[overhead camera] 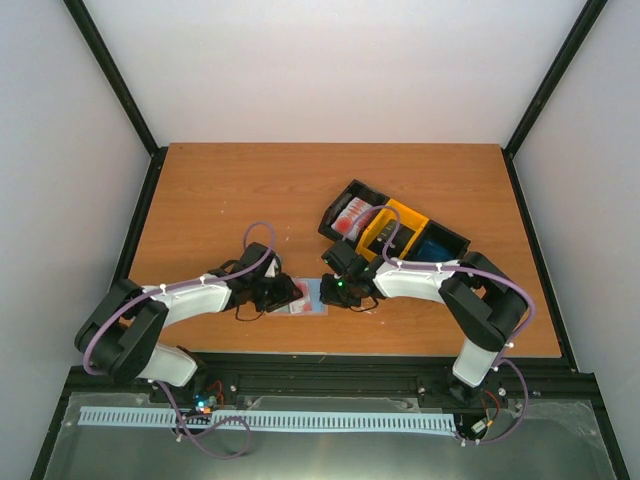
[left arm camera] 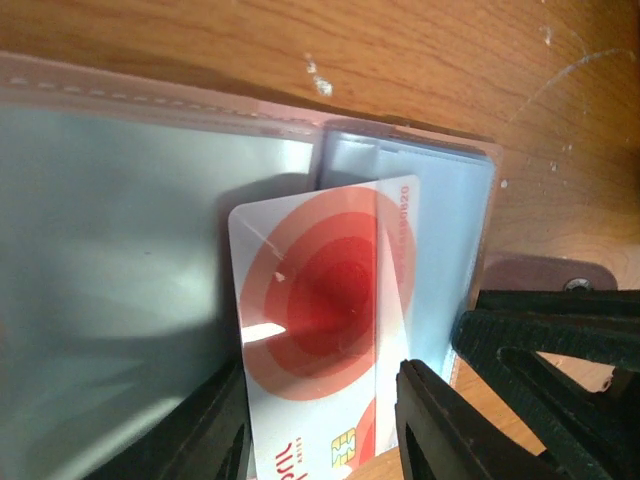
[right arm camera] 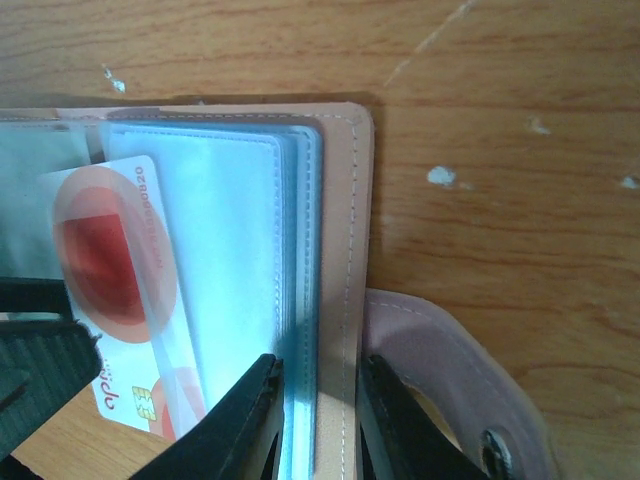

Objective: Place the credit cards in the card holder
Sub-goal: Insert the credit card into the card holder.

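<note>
The card holder (overhead camera: 308, 297) lies open near the table's front edge, between both grippers. Its see-through pockets (left arm camera: 120, 250) and tan cover (right arm camera: 345, 230) fill the wrist views. A red-and-white credit card (left arm camera: 320, 300) sits partly inside a pocket, its chip end sticking out toward my left gripper (left arm camera: 320, 430). That gripper's jaws stand on either side of the card, and a small gap shows at the right finger (left arm camera: 440, 420). My right gripper (right arm camera: 318, 420) is part open at the holder's right edge, with the edges of the pocket stack and the cover showing between its fingers. More red credit cards (overhead camera: 350, 215) lie in the tray.
A black-and-yellow tray (overhead camera: 410, 215) with three compartments stands behind the right arm, with blue cards (overhead camera: 435, 250) in its right end. The holder's snap tab (right arm camera: 440, 370) lies flat on the wood to the right of my right fingers.
</note>
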You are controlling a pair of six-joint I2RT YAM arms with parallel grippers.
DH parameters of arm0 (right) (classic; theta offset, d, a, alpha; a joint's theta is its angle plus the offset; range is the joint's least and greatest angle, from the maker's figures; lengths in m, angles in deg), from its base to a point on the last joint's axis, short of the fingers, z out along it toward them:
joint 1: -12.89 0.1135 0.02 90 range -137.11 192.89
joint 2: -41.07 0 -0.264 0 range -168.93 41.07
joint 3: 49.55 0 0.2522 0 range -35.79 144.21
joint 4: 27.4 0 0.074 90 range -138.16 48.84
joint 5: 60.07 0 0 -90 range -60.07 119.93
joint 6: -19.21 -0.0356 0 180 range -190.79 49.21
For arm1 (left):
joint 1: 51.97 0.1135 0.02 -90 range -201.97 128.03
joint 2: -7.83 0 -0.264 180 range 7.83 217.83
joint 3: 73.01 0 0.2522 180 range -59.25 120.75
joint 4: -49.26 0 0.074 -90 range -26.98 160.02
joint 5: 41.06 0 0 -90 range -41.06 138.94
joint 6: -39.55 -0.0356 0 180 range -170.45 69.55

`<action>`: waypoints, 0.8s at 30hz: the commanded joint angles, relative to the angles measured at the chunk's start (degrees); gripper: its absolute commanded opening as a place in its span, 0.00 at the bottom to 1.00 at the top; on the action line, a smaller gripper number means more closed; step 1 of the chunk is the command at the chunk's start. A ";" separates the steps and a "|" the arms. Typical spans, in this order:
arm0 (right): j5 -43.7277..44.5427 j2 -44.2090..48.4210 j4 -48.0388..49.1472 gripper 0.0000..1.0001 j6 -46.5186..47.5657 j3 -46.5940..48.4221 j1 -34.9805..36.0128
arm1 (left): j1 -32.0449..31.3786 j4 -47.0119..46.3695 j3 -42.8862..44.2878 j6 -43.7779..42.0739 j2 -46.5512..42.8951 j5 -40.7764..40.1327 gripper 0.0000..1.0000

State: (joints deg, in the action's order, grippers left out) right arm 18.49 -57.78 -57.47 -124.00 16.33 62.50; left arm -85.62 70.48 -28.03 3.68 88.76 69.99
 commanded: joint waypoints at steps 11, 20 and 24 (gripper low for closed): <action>-2.08 -3.84 -1.28 0.20 0.88 -0.88 0.76 | -0.29 4.87 0.61 -6.71 0.89 -1.30 0.40; -1.96 -3.72 -1.26 0.19 0.86 -0.62 0.76 | -0.36 3.44 3.81 -9.28 3.39 1.02 0.48; -1.66 -3.68 -1.27 0.19 0.75 -0.68 0.76 | -0.52 2.98 5.16 -10.73 5.09 2.52 0.48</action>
State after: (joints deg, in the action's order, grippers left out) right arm 17.22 -58.43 -56.38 -123.67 16.52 62.47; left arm -85.62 72.89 -24.49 -4.39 91.82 71.57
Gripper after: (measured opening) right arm 0.194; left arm 0.478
